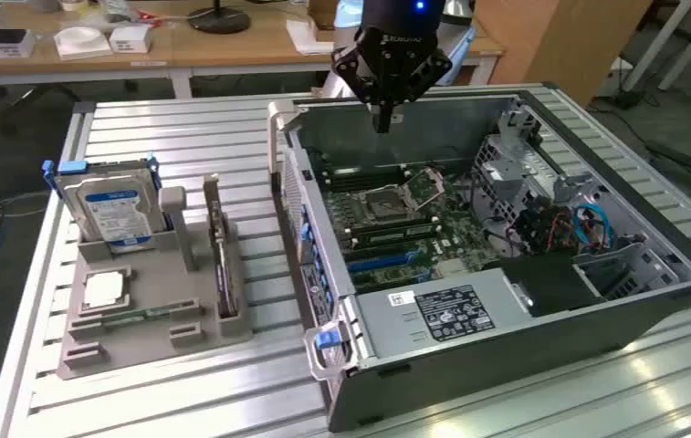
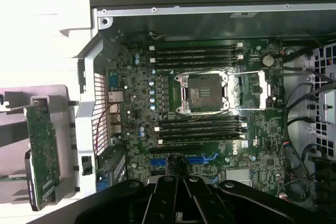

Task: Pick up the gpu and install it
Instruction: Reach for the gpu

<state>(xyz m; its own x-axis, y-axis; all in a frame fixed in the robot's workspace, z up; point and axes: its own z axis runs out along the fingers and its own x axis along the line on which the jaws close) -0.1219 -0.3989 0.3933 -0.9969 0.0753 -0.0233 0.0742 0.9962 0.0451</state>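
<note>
The gpu (image 1: 221, 248) stands on edge in a slot of the grey holder (image 1: 151, 338), a thin green card with a dark face, at the exterior view's left of the open computer case (image 1: 637, 301). In the wrist view the gpu (image 2: 42, 148) shows as a green board beside the case wall. My gripper (image 1: 382, 122) hangs above the back of the case, over the motherboard (image 1: 406, 228), well apart from the gpu. Its fingers are shut with nothing between them. In the wrist view my gripper (image 2: 178, 178) points down at the motherboard (image 2: 210, 124) near the blue slots.
A silver hard drive (image 1: 114, 212) with a blue label stands in the same holder, with a CPU chip (image 1: 104, 290) lying flat in front of it. The open CPU socket (image 2: 202, 93) and cable bundles (image 1: 577, 228) sit inside the case. Desks stand behind the slatted table (image 1: 199, 137).
</note>
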